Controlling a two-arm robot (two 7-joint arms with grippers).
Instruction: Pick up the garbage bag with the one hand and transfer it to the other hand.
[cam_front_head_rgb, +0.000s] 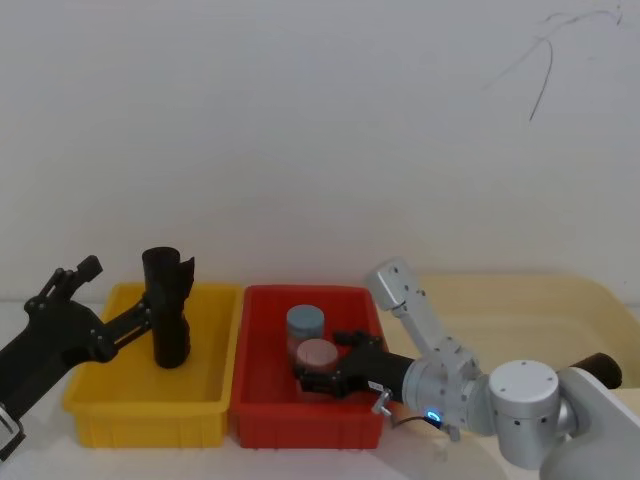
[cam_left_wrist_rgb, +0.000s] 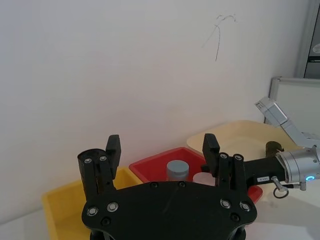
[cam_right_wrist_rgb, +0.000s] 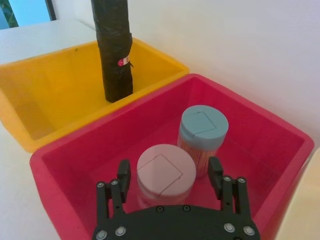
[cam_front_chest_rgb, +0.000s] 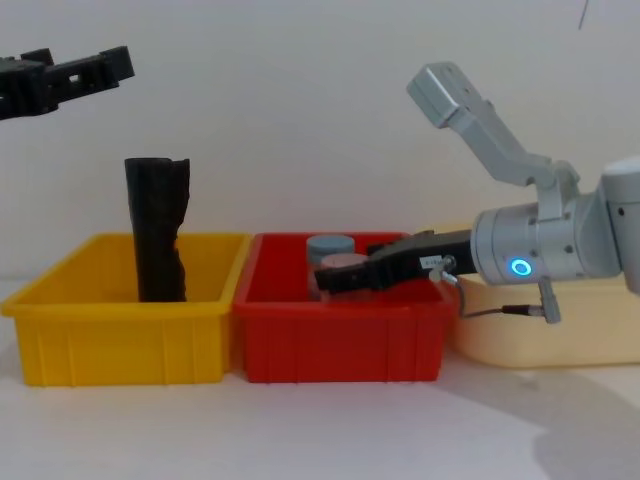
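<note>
The garbage bag, a black crinkly roll with a notched top, stands upright in the yellow bin. It also shows in the right wrist view and the chest view. My all-black left gripper hangs open and empty, raised above the bin's left side, higher than the roll's top. My right gripper, on the silver arm with a glowing ring, reaches into the red bin. It is open, its fingers on either side of a pink-lidded can, apart from the roll.
A blue-lidded can stands behind the pink one. A beige tray lies right of the red bin under my right arm. A dark rounded object shows at the far right; I cannot tell what it is. A white wall stands behind.
</note>
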